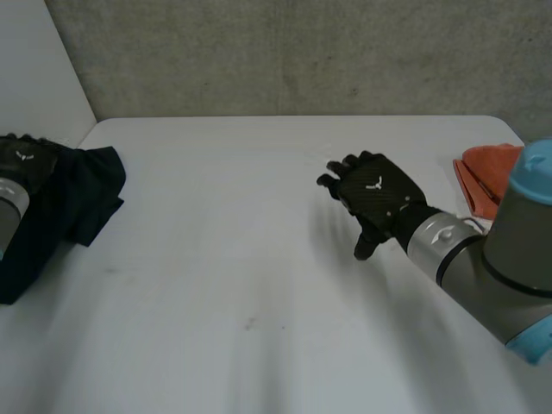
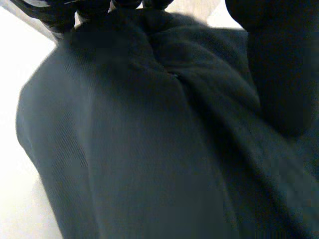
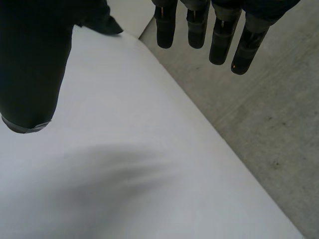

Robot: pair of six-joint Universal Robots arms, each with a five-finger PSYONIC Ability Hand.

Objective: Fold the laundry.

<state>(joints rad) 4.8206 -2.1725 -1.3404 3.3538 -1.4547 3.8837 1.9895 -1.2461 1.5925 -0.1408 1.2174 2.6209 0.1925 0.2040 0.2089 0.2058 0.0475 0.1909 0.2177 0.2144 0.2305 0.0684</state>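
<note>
Head view: one crumpled navy garment (image 1: 82, 190) lies at the white counter's (image 1: 241, 285) left edge under the left robot hand (image 1: 21, 164), one orange cloth (image 1: 485, 172) at its right edge, the right robot hand (image 1: 375, 194) hovering between. Left wrist view: finely ribbed dark fabric bunches beneath the palm; its grip cannot be told. Right wrist view: fingers (image 3: 219, 35) straight, spread from the thumb, empty.

You've got a plain white desk (image 1: 259, 285); dark navy cloth (image 1: 90, 185) bunched at its left edge; orange cloth (image 1: 485, 170) far right.
</note>
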